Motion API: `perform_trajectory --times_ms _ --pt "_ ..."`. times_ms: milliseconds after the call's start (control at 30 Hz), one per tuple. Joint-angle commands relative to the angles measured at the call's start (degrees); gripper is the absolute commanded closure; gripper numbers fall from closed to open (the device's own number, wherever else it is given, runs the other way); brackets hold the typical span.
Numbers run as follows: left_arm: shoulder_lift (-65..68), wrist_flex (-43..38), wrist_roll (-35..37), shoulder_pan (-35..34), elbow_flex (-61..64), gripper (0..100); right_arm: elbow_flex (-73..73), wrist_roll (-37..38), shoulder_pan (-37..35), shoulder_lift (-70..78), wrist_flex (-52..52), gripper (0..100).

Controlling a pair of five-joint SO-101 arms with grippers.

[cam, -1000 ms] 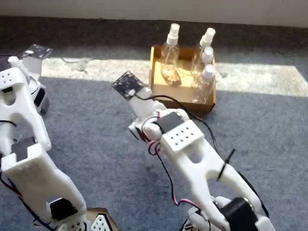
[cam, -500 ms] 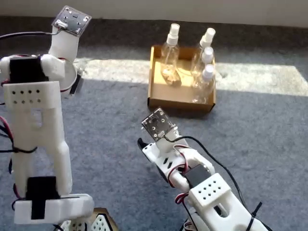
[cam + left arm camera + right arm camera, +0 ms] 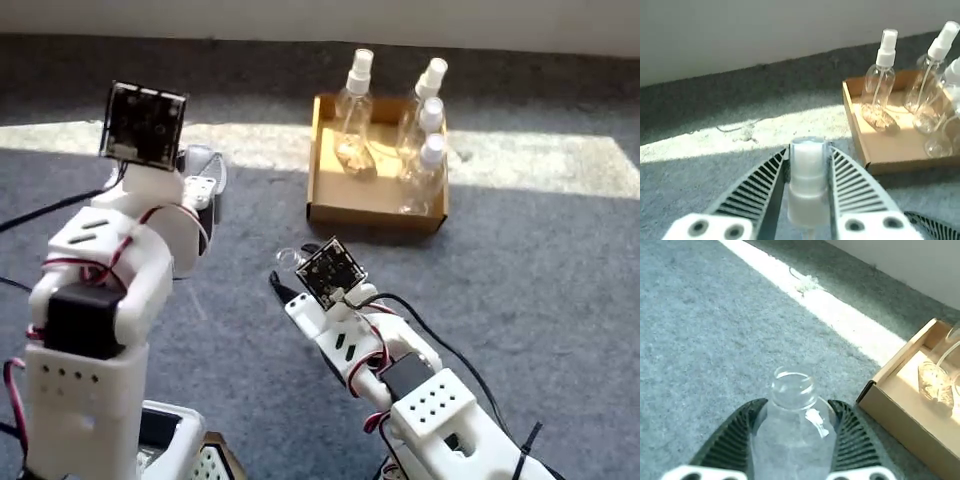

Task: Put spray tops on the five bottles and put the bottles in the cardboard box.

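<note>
A clear uncapped bottle (image 3: pixel 792 435) is grasped by the right jaws over the grey carpeted worktop (image 3: pixel 520 270), near the cardboard box (image 3: pixel 372 214) in which four capped bottles (image 3: pixel 423 172) are stood, while a white spray top (image 3: pixel 808 185) is clamped in the left jaws, apart from it.

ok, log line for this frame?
left gripper: shut on spray top | right gripper: shut on uncapped bottle | cardboard box: four capped bottles inside | top not yet fitted
</note>
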Motion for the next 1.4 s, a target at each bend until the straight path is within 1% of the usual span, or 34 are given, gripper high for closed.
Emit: perform_trajectory --times_ms 0,133,200,267,333,433,500,667,800,967,1200,1367 --pt "-13.14 -19.96 5.89 0.48 17.8 95 -0.57 -0.44 -3.47 -1.1 -1.27 99.5" --pt "-22.81 -32.35 12.04 -2.77 29.67 95 -0.22 -0.09 -10.33 -1.01 -1.19 99.5" --pt "-27.03 -36.04 15.56 -4.97 33.27 95 0.4 -0.09 -12.35 -1.1 -1.36 99.5" --pt "-30.55 -37.54 17.23 -6.02 35.74 95 0.4 -0.09 -13.32 -1.1 -1.36 99.5" --pt "-33.45 -37.89 17.14 -6.11 37.76 95 0.31 -0.09 -13.58 -1.1 -1.36 99.5" --pt "-36.97 -37.89 17.14 -6.11 39.43 99 0.57 0.0 -14.46 -1.1 -1.19 99.5" --pt "-38.46 -37.89 17.14 -6.11 39.52 99 0.57 0.0 -14.73 -0.92 -1.19 99.5" --pt "-41.1 -37.63 17.05 -6.2 39.25 99 0.31 0.0 -11.03 -0.84 -1.19 99.5" --pt "-42.42 -33.23 17.05 -6.02 39.16 99 0.31 -0.09 -10.15 -0.84 -1.19 99.5" --pt "-44.62 -29.98 17.05 -5.85 39.16 99 0.4 -0.09 -10.15 -0.75 -1.19 99.5" --pt "-46.37 -28.92 17.32 -5.49 39.52 99 0.31 -0.09 -10.15 -0.75 -1.19 99.5" --pt "-46.2 -28.92 17.05 -0.22 39.69 99 0.22 -0.18 -10.15 -0.75 -1.19 99.5"
